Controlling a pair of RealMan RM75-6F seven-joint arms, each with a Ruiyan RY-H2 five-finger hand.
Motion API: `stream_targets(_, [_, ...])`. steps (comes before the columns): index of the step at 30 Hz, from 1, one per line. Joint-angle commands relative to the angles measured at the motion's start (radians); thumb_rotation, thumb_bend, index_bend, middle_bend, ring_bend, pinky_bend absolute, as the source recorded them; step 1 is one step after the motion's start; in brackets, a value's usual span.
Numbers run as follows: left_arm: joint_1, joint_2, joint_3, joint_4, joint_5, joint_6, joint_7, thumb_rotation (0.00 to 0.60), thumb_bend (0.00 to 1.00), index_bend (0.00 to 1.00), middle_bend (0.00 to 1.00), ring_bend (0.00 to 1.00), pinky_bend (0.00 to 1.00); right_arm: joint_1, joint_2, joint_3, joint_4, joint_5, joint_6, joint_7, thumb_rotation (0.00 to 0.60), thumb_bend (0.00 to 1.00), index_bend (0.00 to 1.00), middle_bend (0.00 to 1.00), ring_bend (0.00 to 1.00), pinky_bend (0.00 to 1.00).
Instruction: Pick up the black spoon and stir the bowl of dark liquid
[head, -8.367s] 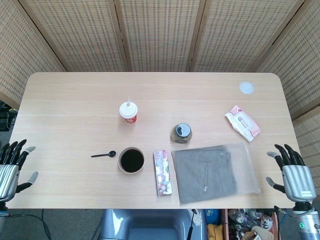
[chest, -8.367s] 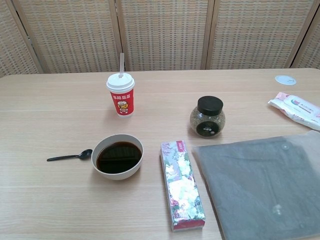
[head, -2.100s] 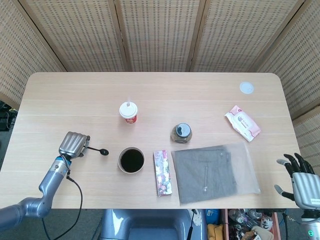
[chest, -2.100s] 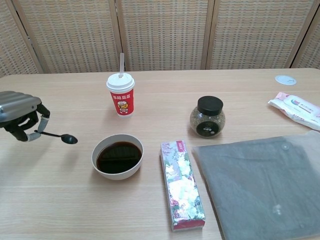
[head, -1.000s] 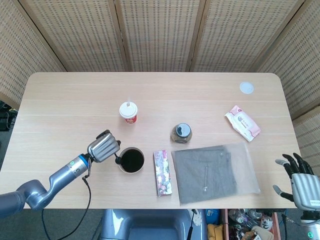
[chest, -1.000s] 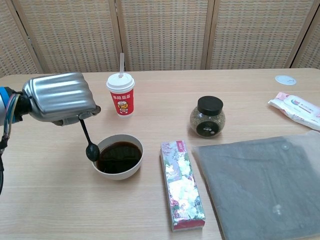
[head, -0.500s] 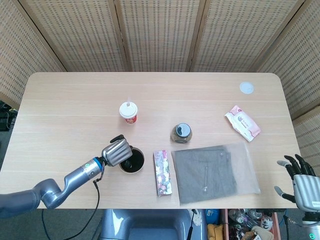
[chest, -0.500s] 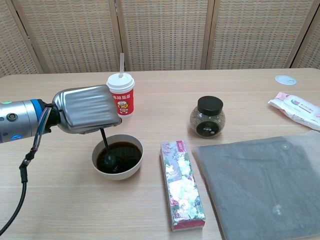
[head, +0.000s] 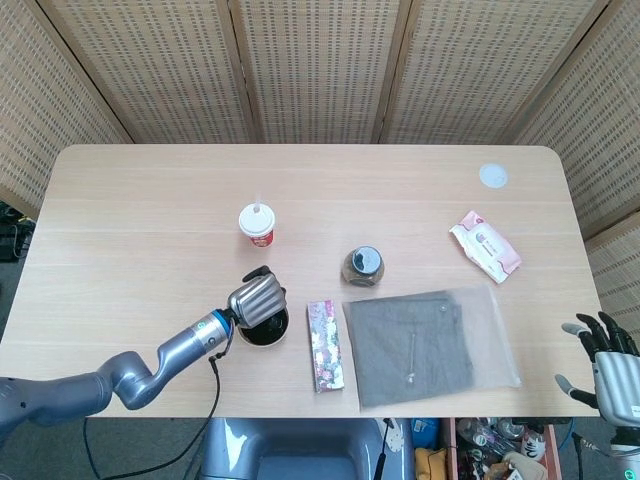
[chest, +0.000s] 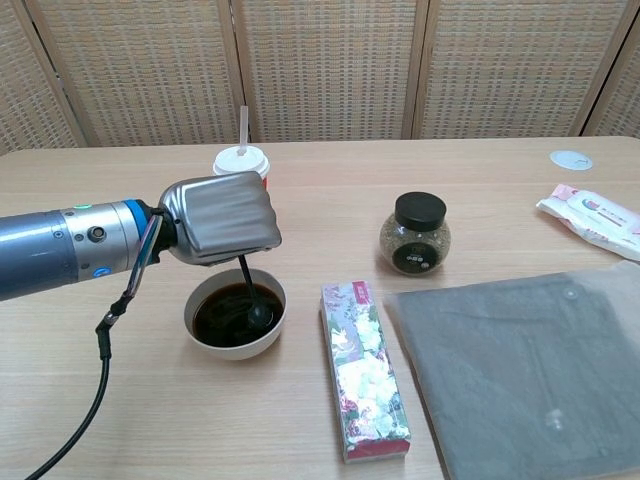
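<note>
Right hand idle off the near table edge, fingers spread, holding nothing. Bowl of dark liquid sits near front left; black spoon dips into it, handle gripped under the closed left hand just above. Risk: a wide stir could slop liquid, tip the bowl, or knock the red cup just behind.

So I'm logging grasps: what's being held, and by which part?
The left hand holds the black spoon by its handle's upper end; the right hand holds nothing.
</note>
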Motion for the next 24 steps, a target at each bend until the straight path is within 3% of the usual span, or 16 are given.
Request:
stream_targets(1, [-0.008, -0.012, -0.008, 0.024, -0.017, -0.006, 0.001, 0.6, 0.43, 0.67, 0.85, 0.79, 0.79, 0.0, -0.001, 0.001, 0.001, 0.002, -0.002, -0.001, 0.6, 0.09, 0.3, 0.27, 0.11, 0.21])
stream_targets(10, [0.006, 0.026, 0.018, 0.016, -0.016, 0.018, -0.018, 0.6, 0.43, 0.67, 0.85, 0.79, 0.79, 0.003, -0.001, 0.003, -0.001, 0.003, -0.009, -0.004, 0.6, 0.09, 0.3, 0.27, 0.11, 0.21])
stream_targets(16, [0.023, 0.074, 0.055, -0.045, 0.013, 0.046, -0.04, 0.6, 0.43, 0.67, 0.85, 0.79, 0.78, 0.0, -0.002, 0.002, 0.0, 0.001, -0.004, -0.002, 0.6, 0.09, 0.3, 0.27, 0.11, 0.21])
stream_targets(24, [0.011, 0.054, 0.055, -0.072, 0.025, 0.045, -0.041, 0.6, 0.43, 0.67, 0.85, 0.79, 0.79, -0.007, -0.001, 0.002, 0.002, 0.001, 0.004, 0.003, 0.6, 0.09, 0.3, 0.27, 0.11, 0.21])
